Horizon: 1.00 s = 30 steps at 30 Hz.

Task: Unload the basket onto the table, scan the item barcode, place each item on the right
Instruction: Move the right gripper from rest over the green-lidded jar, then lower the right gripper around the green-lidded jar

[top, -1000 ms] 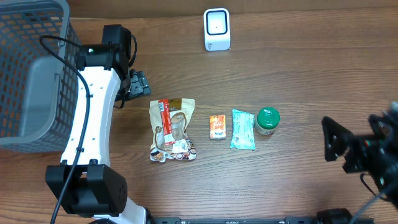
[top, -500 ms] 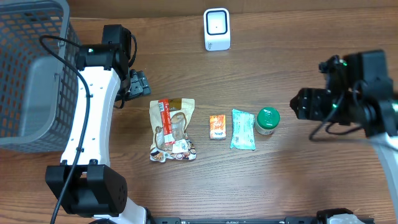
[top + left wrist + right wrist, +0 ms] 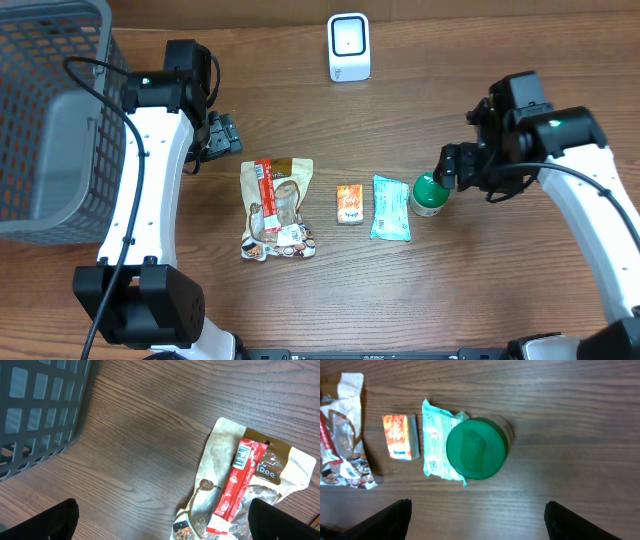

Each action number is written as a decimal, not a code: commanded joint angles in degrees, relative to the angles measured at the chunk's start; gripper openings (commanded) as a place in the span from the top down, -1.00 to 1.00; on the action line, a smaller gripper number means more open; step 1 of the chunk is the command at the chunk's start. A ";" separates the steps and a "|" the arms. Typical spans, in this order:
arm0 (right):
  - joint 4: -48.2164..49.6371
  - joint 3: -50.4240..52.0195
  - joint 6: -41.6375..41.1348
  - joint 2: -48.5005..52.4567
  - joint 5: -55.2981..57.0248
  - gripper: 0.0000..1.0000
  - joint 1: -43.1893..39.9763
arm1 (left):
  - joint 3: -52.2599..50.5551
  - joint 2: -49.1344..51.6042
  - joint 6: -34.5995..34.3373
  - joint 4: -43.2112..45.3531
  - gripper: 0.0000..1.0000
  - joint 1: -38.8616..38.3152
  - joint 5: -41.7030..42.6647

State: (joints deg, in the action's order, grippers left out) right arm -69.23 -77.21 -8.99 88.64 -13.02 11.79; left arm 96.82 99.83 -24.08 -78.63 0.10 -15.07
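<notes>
One legible fragment: "Ree" on brown pouch [image 3: 216,460]; orange box [image 3: 400,436] print unreadable.

A mock shop checkout was suggested, laid out on a wooden table [image 3: 480,290]. A grey plastic shopping basket [image 3: 40,110], a white barcode scanner [image 3: 349,47] and a row of packaged groceries [image 3: 349,203] were seen there. Two robot arms [image 3: 150,170] marked it as a lab bench.

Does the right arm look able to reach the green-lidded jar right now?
Probably yes: the open right hand hovers right by the jar, lid uncovered; only the teal packet crowds it.
</notes>
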 commanded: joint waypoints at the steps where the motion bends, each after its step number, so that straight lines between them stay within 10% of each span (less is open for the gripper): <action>1: 2.99 2.08 -0.04 0.24 0.55 -0.74 1.99 | 1.27 0.13 -1.05 0.00 -0.99 -0.13 -0.37; 30: 27.10 20.33 -3.43 0.28 19.80 -0.47 11.28 | 1.27 0.13 -1.05 0.00 -0.99 -0.13 -0.37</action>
State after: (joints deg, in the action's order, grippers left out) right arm -42.22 -57.56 -12.19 88.90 4.54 22.98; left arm 96.82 99.83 -24.08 -78.61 0.10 -15.07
